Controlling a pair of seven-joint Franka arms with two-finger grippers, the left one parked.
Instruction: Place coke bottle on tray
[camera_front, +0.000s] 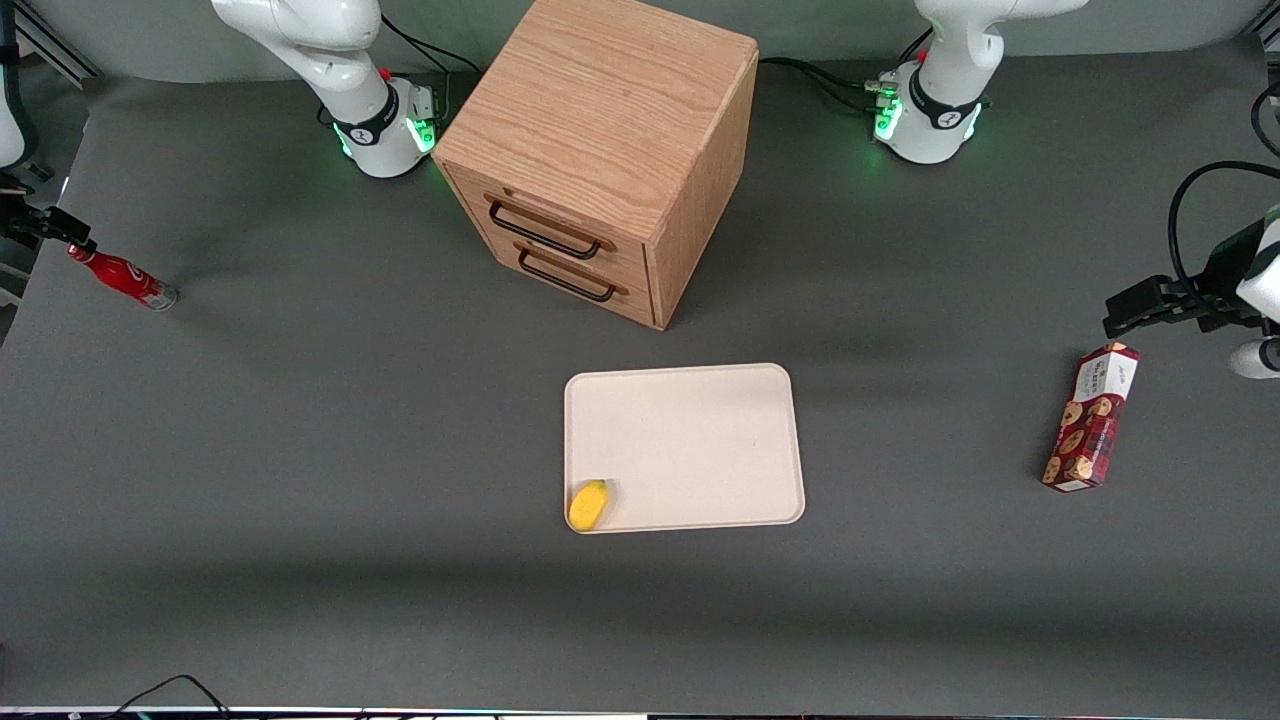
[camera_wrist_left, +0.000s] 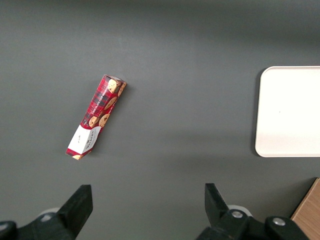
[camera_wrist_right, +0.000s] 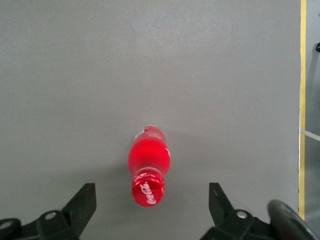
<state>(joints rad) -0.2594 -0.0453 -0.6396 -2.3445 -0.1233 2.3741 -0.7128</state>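
The coke bottle (camera_front: 122, 276), small and red with a red cap and white lettering, stands on the grey table at the working arm's end, far from the tray. In the right wrist view I look down on the bottle's cap (camera_wrist_right: 148, 189). My right gripper (camera_front: 60, 232) hangs just above the cap, open and empty; in the right wrist view the gripper (camera_wrist_right: 151, 199) has one black finger (camera_wrist_right: 82, 204) on each side of the bottle, well apart from it. The cream-white tray (camera_front: 700, 430) lies mid-table in front of the drawer cabinet; it also shows in the left wrist view (camera_wrist_left: 290, 110).
A wooden drawer cabinet (camera_front: 600, 140) stands farther from the front camera than the tray. A yellow object (camera_front: 589, 504) lies in the tray's near corner. A red cookie box (camera_front: 1092, 417) lies toward the parked arm's end. Yellow tape (camera_wrist_right: 303, 100) marks the table edge beside the bottle.
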